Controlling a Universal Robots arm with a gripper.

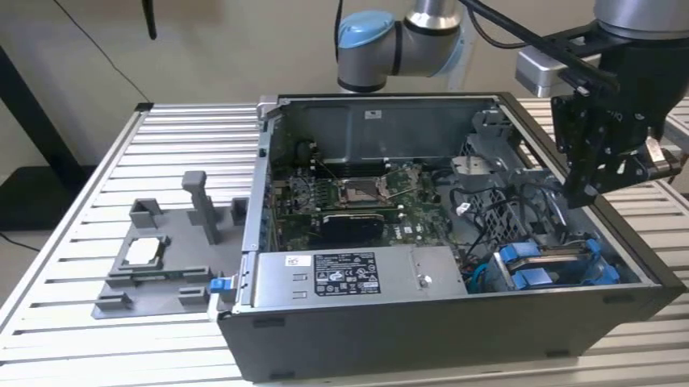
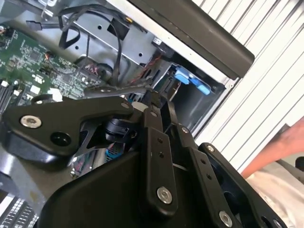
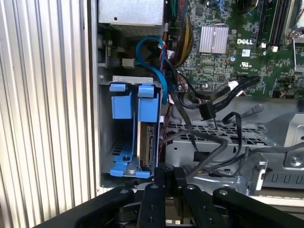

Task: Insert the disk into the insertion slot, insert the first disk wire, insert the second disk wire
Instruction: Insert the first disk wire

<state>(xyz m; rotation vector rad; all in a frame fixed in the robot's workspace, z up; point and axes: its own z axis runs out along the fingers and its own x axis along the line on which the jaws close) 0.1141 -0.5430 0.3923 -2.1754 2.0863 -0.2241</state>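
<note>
Over the case [image 1: 431, 339] corner, claw [image 1: 583, 193] hangs pinched narrow, apparently holding a cable; disk [image 3: 148, 142] sits in insertion slot [image 3: 105, 137], connector edge exposed toward loose cables [image 3: 207, 112].

Along the top of the exterior view, the arm [image 1: 415, 36] has silver tube joints, a pale blue cap [image 1: 361, 32] and a black cable [image 1: 506, 24]. Its matte black end effector [image 1: 583, 193] is built of linkage plates [image 2: 71, 111] fastened with silver screws [image 2: 31, 122].

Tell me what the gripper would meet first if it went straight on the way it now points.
Probably the loose black cables beside the insertion slot, in the first wrist view. Depth is unclear there, so the gripper might reach the grey metal cage first instead.
</note>
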